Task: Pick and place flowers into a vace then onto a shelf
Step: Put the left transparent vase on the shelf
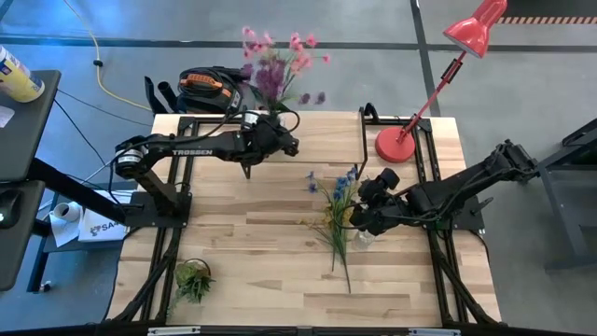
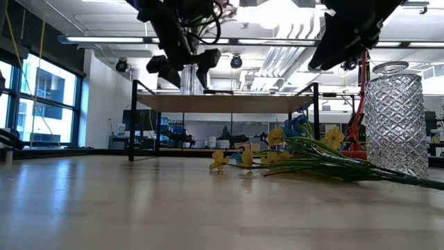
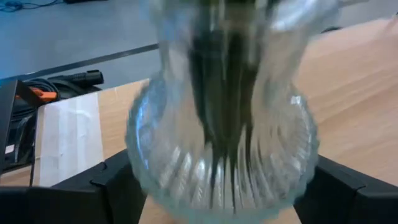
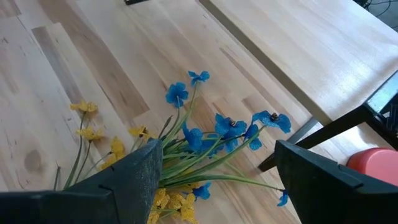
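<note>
The blue-and-yellow flower bunch (image 4: 205, 146) lies light and floppy (best pinched low on its stems) beneath the right gripper (image 4: 214, 180), jaws wide and empty.

Clear ribbed glass vase (image 3: 224, 143) before my left fingers (image 3: 93, 193), which are black; dark green stems show through it, topped with pink and purple blooms (image 1: 280, 58). Blue and yellow flowers (image 4: 205, 140) on green stems lie on my pale, streaked wooden table (image 4: 81, 68). Diamond-cut clear vase (image 2: 395, 118). Red lamp (image 1: 438, 84). Light plank shelf (image 2: 222, 103), black legs.
</note>
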`<act>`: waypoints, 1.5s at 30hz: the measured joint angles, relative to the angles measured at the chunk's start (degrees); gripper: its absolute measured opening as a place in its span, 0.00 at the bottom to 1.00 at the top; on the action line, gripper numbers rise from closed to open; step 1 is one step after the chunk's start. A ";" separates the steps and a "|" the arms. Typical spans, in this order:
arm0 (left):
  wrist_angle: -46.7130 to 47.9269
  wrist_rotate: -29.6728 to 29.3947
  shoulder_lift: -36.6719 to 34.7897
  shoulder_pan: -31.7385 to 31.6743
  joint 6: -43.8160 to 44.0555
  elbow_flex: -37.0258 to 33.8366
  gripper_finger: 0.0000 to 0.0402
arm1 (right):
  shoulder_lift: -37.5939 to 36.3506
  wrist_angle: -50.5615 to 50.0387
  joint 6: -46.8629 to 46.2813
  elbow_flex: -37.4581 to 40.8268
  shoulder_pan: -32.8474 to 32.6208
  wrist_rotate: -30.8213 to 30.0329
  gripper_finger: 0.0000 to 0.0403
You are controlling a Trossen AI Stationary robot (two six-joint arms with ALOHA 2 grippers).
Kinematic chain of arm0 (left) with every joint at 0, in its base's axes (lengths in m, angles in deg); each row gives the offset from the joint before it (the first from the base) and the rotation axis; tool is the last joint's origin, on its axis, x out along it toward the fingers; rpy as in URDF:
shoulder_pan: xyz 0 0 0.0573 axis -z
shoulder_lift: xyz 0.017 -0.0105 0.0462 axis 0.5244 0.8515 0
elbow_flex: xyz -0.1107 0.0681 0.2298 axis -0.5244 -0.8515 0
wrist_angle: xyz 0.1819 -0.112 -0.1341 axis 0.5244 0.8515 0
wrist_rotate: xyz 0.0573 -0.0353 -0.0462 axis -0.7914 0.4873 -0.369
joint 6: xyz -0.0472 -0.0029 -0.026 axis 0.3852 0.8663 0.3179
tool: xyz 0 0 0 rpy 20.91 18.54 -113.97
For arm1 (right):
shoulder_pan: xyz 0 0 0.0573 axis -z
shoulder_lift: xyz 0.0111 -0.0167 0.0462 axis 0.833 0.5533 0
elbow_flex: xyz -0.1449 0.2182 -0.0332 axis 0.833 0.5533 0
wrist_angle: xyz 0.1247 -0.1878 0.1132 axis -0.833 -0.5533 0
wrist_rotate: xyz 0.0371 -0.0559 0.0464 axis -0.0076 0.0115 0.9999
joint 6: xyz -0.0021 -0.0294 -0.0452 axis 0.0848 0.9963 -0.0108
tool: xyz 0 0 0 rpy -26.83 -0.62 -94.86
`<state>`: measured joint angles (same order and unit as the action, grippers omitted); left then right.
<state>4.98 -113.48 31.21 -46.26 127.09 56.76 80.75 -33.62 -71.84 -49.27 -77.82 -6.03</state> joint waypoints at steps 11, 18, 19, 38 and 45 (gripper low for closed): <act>2.42 0.43 0.29 0.79 0.57 0.02 0.81 | 0.00 -0.27 1.25 0.00 0.00 -0.27 0.75; 5.04 0.81 0.29 2.36 1.32 0.02 0.91 | 0.00 -0.29 1.54 0.00 -0.01 -1.10 0.75; 5.40 0.71 0.29 2.78 1.87 0.02 0.93 | 0.00 -0.30 1.54 0.00 0.00 -1.37 0.75; 10.69 -2.47 -0.73 8.64 5.62 -0.02 0.93 | 0.02 -1.07 2.72 -0.02 0.00 -2.54 0.75; 15.33 -5.08 -1.71 12.05 9.63 0.00 0.92 | 0.02 -1.18 3.65 -0.02 -0.02 -1.53 0.75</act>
<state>20.30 -118.56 29.49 -34.21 136.72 56.76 80.77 -34.81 -68.19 -49.30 -77.84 -7.56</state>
